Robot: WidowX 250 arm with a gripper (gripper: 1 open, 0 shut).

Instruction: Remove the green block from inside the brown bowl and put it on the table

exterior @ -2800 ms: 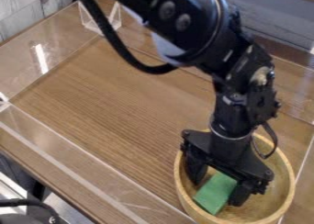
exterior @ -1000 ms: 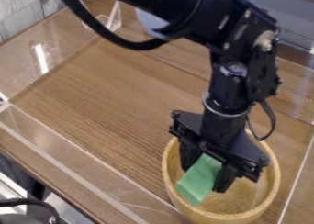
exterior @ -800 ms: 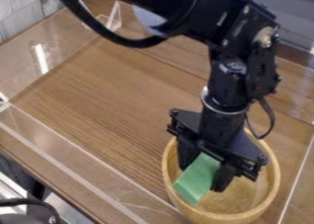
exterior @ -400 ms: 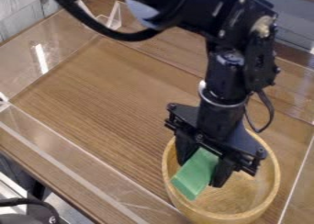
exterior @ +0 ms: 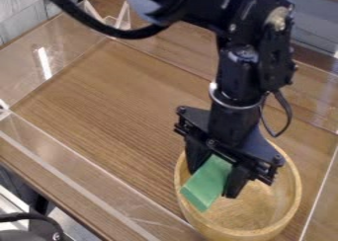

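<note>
The green block hangs tilted over the left side of the brown bowl, its lower end level with the bowl's near-left rim. My gripper points straight down and is shut on the block, with one black finger on each side of it. The bowl is a round tan wooden one at the lower right of the wood-grain table. The arm's black body rises from the gripper toward the top of the view and hides the table behind it.
Clear plastic walls edge the table on the left and near sides. Bare tabletop stretches to the left of the bowl. A dark cable lies outside the wall at the lower left corner.
The gripper has risen slightly with the green block and shifted a little left, so the block now hangs higher over the bowl's left rim.
</note>
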